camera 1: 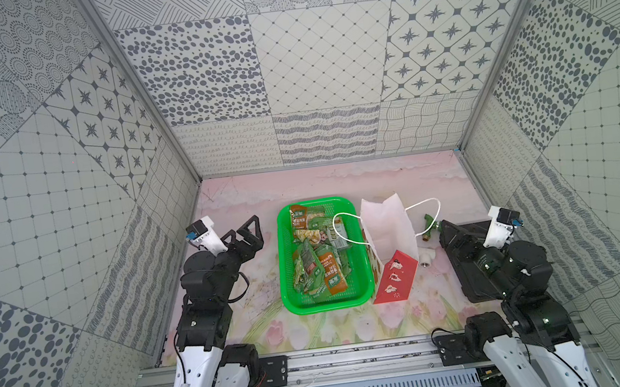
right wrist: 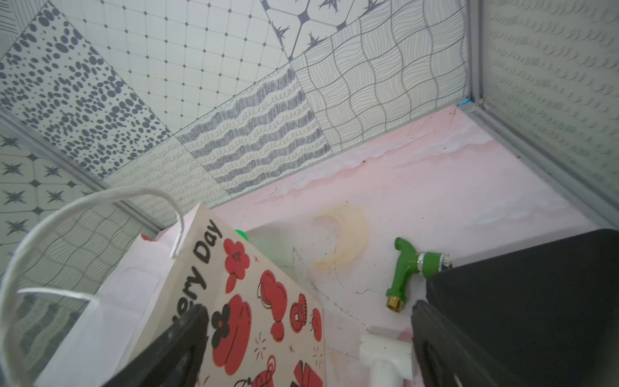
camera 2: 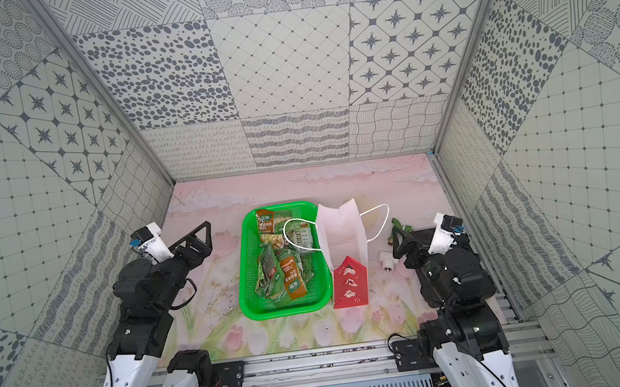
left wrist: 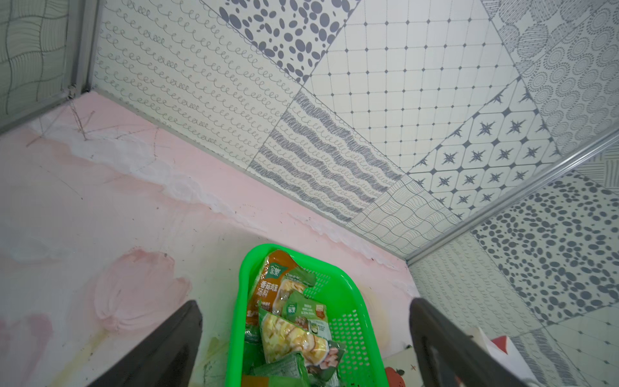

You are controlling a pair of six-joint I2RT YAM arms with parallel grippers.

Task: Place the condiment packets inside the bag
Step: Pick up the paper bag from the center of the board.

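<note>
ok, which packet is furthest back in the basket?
The brown-topped packet, lying at the basket's far end against the back rim. The other packets are heaped toward the middle and near end.

You had the packets (camera 2: 284,272) heaped in the basket (camera 2: 245,291) in the middle, overlapping one another. The bag (camera 2: 341,231) stood just right of the basket, its mouth open and white inside, its red side facing you. One cord handle (camera 2: 285,231) drooped over the packets. Your left gripper (camera 2: 205,237) sat left of the basket, jaws apart, clear of it. Your right gripper (camera 2: 397,242) sat right of the bag, jaws apart and empty, beside a tap (camera 2: 399,225) and a white fitting (camera 2: 387,263).
</note>
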